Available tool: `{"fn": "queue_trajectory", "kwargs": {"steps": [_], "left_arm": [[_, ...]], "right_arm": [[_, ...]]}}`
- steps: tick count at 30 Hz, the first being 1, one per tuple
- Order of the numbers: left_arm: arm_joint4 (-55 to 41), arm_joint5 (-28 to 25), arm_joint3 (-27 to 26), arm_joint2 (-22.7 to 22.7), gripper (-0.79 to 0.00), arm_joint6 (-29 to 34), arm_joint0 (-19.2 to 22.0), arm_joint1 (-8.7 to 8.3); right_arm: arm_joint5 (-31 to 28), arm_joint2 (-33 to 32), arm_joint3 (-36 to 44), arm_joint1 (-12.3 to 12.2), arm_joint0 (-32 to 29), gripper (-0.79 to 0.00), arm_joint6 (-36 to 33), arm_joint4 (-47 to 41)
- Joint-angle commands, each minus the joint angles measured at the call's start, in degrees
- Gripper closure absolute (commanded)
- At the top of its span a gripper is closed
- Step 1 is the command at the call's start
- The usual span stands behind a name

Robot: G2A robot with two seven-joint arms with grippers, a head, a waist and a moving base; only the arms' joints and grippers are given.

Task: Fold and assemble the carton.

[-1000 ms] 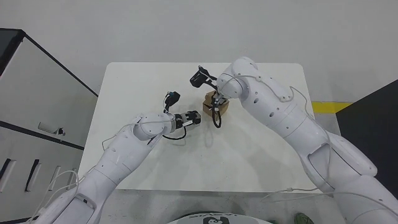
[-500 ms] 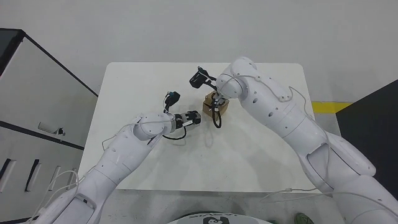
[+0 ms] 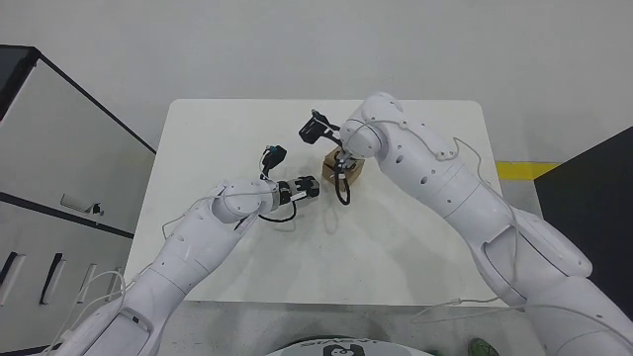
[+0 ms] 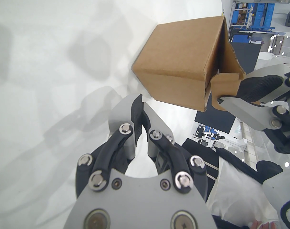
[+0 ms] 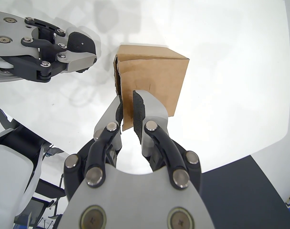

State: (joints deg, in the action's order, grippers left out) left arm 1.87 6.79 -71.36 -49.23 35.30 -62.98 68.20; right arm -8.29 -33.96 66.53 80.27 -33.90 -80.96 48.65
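A small brown carton (image 3: 344,167) stands near the middle of the white table (image 3: 218,129). In the left wrist view the carton (image 4: 183,65) is a folded-up box with one flap sticking out at its open end. My right gripper (image 5: 127,101) is shut on that flap of the carton (image 5: 154,70), and it appears again as the right gripper (image 4: 233,96) in the left wrist view. My left gripper (image 4: 140,113) is shut with nothing in it, close beside the carton and not touching it; the top view shows the left gripper (image 3: 309,188) there too.
The white table has bare surface on every side of the carton. A dark cabinet (image 3: 40,138) stands off the table's left edge, and a black panel (image 3: 593,198) lies off its right edge.
The right arm's wrist has turned slightly at the carton. The left arm has not moved.
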Motion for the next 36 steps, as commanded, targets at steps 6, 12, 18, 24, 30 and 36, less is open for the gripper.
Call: {"fn": "queue_trajectory", "kwargs": {"steps": [6, 12, 18, 24, 30, 36], "left_arm": [[0.0, 0.0, 0.0, 0.0, 0.0, 0.0, 0.0, 0.0], [0.0, 0.0, 0.0, 0.0, 0.0, 0.0, 0.0, 0.0], [0.0, 0.0, 0.0, 0.0, 0.0, 0.0, 0.0, 0.0], [0.0, 0.0, 0.0, 0.0, 0.0, 0.0, 0.0, 0.0], [0.0, 0.0, 0.0, 0.0, 0.0, 0.0, 0.0, 0.0], [0.0, 0.0, 0.0, 0.0, 0.0, 0.0, 0.0, 0.0]], "right_arm": [[-0.15, 0.45, -1.42, 0.6, 0.24, -0.055, 0.36, -0.08], [-0.21, 0.46, -2.51, 1.06, 0.51, -0.052, 0.66, -0.51], [-0.72, 0.41, -3.57, 1.43, 0.72, -0.065, 0.62, -1.06], [-1.0, -0.05, -4.28, 1.68, 0.99, -0.068, 1.2, -1.61], [-1.2, -0.15, -5.05, 1.93, 1.21, -0.08, 1.18, -1.65], [-1.38, -0.32, -5.75, 2.2, 1.46, -0.099, 1.46, -1.84]]}}
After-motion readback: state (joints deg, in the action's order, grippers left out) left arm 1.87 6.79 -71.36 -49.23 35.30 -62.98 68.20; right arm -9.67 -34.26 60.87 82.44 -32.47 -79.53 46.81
